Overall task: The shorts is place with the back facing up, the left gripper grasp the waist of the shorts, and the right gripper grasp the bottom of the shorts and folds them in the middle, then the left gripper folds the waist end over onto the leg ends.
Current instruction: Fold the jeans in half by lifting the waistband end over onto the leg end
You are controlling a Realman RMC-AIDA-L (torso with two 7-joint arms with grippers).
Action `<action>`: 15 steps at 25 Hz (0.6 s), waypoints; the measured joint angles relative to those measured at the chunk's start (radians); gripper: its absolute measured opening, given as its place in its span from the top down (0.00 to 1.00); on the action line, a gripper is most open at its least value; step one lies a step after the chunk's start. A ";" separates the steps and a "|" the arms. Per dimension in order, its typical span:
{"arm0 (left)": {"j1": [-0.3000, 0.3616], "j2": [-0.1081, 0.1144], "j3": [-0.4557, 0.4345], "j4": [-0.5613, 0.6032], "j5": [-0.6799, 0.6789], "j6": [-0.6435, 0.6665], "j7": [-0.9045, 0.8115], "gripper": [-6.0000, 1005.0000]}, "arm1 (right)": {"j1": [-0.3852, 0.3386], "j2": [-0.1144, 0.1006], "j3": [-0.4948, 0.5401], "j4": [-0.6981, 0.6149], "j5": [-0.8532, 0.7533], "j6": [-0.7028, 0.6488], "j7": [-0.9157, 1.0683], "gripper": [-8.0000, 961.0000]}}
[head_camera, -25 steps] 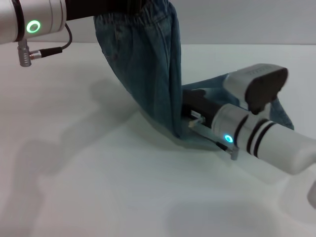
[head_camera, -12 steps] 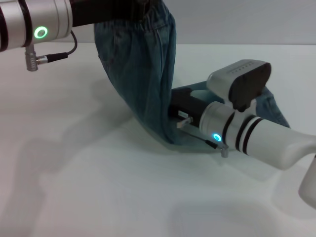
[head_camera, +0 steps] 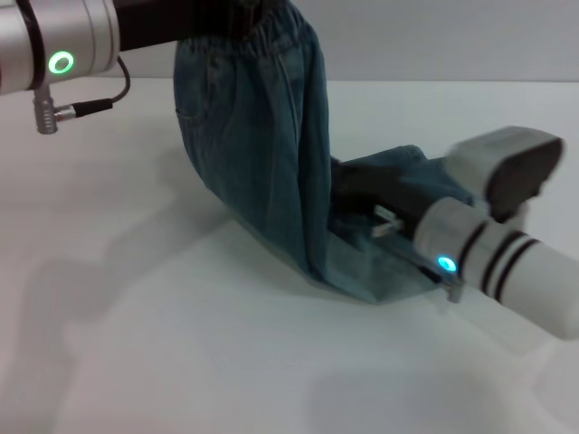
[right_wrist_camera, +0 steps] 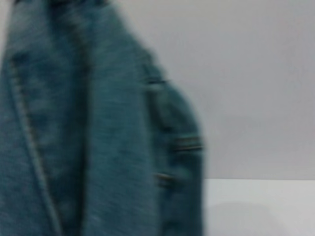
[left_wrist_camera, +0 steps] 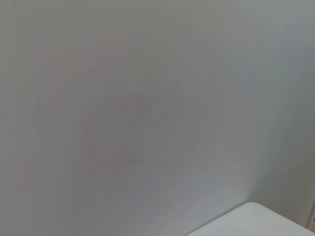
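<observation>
Blue denim shorts [head_camera: 262, 154] hang from their elastic waist [head_camera: 271, 32], which my left gripper [head_camera: 237, 16] holds shut high at the back left. The cloth drops to the white table [head_camera: 181, 344] and bends into the leg ends [head_camera: 389, 271], which lie flat toward the right. My right gripper [head_camera: 355, 185] lies low on the leg ends, its tip hidden behind the hanging cloth. The left part of the right wrist view is filled by the shorts [right_wrist_camera: 98, 137] up close. The left wrist view shows only a grey wall and a table corner [left_wrist_camera: 256, 221].
White tabletop stretches to the front and left of the shorts. A cable and connector [head_camera: 54, 110] dangle from the left arm. A grey wall [head_camera: 452, 36] stands behind the table.
The right arm slid left toward the hanging cloth, then drew back right and toward the front. The shorts' bottom fold shifted right with it. The left arm barely moved.
</observation>
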 joint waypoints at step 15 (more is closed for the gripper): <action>-0.003 -0.001 0.001 0.006 -0.003 -0.006 0.012 0.97 | -0.309 0.000 0.393 0.131 -0.238 0.009 -0.010 0.99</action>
